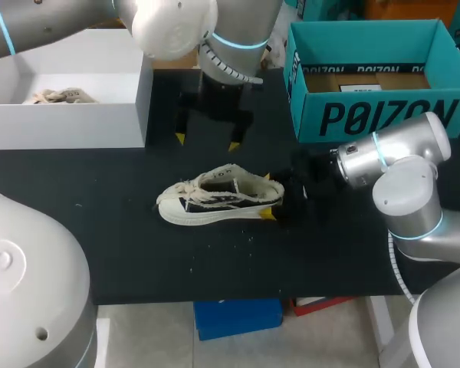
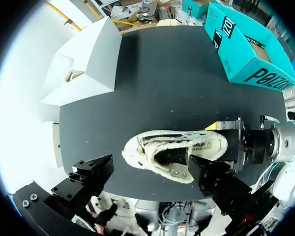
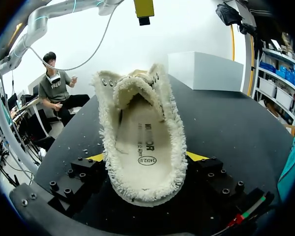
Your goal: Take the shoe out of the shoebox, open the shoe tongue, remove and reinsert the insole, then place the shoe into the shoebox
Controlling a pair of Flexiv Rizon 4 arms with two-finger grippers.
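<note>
The shoe (image 1: 215, 198) is set on its sole on the black tabletop (image 1: 138, 253). It is out of the teal shoebox (image 1: 368, 115) and well apart from it. The heel is pinched from both sides by the right tool (image 1: 270, 196). The left tool (image 1: 207, 142) is hung above the shoe with its fingers spread wide, and nothing is held in it. The insole (image 3: 145, 147) is seen lying flat inside the shoe. The tongue (image 3: 132, 91) is stood up near the laces.

It is judged that the tongue is to be opened next. For this to be done well, the heel should be held firm but not squashed. The left tool should be brought down slowly over the front of the shoe. Only the tongue should be pinched, not the laces or the fluffy edge. It should then be pulled gently forward, so that the shoe is not tipped or dragged.
</note>
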